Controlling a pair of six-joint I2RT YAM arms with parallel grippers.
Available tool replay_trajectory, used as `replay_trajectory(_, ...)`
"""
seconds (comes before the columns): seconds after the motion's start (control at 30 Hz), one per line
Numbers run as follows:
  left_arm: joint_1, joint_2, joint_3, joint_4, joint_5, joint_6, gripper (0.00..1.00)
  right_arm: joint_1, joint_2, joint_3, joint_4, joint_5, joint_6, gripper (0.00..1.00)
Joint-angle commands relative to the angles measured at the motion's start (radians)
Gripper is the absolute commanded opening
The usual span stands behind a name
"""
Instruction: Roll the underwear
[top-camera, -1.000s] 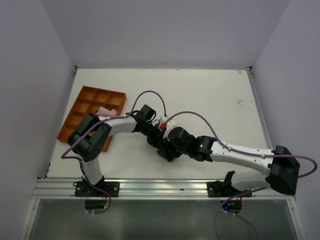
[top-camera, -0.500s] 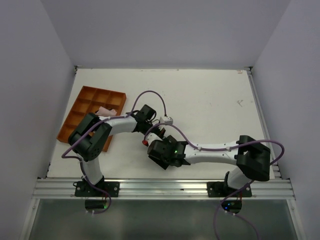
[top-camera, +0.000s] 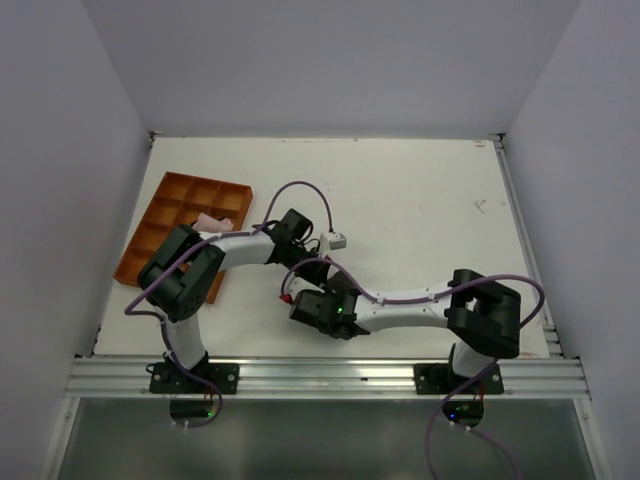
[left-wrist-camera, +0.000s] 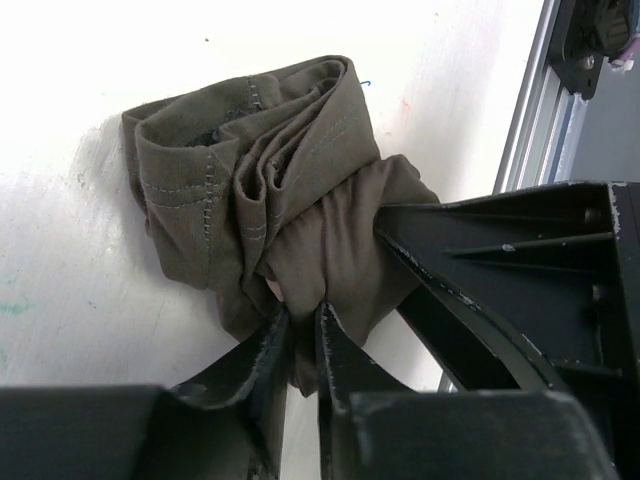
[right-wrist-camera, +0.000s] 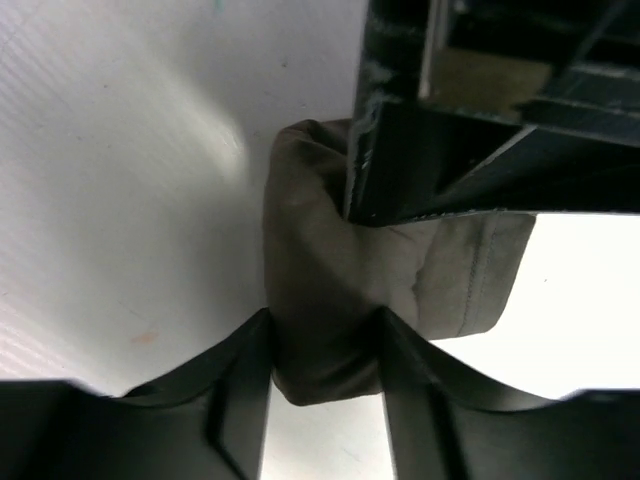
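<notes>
The left fingers (left-wrist-camera: 328, 355) are standing almost closed, pinching a fold of the underwear (left-wrist-camera: 250, 180) in their narrow gap. The right fingers (right-wrist-camera: 250, 370) are standing wide, straddling the same bundle from the other side, the cloth filling the gap and touching both.

There is one underwear: soft, matte brownish-grey knit with pale stitched hems, bunching into a lumpy, loosely layered roll. Its folds are running away from the left fingers toward a curled, open end. It is too rounded to show a clear long axis. It is lying on the white desk (top-camera: 420, 200) close to the near edge, midway between left and right, where the two arms are meeting.

One orange compartment tray (top-camera: 190, 195) is sitting by the left edge, holding one small pink cloth (top-camera: 208, 221).
</notes>
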Motion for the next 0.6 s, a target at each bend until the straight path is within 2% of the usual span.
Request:
replay_trajectory(0.0, 0.02, 0.033, 0.011, -0.02, 0.005, 0.001, 0.24, -0.001, -0.012, 0.018, 0.016, -0.05, -0.005, 0.44)
replay_trajectory(0.13, 0.046, 0.028, 0.045, -0.049, 0.029, 0.006, 0.31, -0.033, -0.029, 0.013, 0.022, -0.108, 0.003, 0.32)
replay_trajectory(0.23, 0.058, 0.024, 0.068, -0.07, 0.045, 0.017, 0.31, -0.083, -0.058, -0.001, 0.04, -0.188, 0.017, 0.24)
replay_trajectory(0.3, 0.08, 0.028, 0.075, -0.08, 0.089, 0.031, 0.31, -0.103, -0.087, -0.004, 0.051, -0.214, 0.026, 0.24)
replay_trajectory(0.57, 0.115, -0.019, 0.135, -0.081, 0.039, 0.023, 0.37, -0.211, -0.137, -0.062, 0.123, -0.45, 0.057, 0.22)
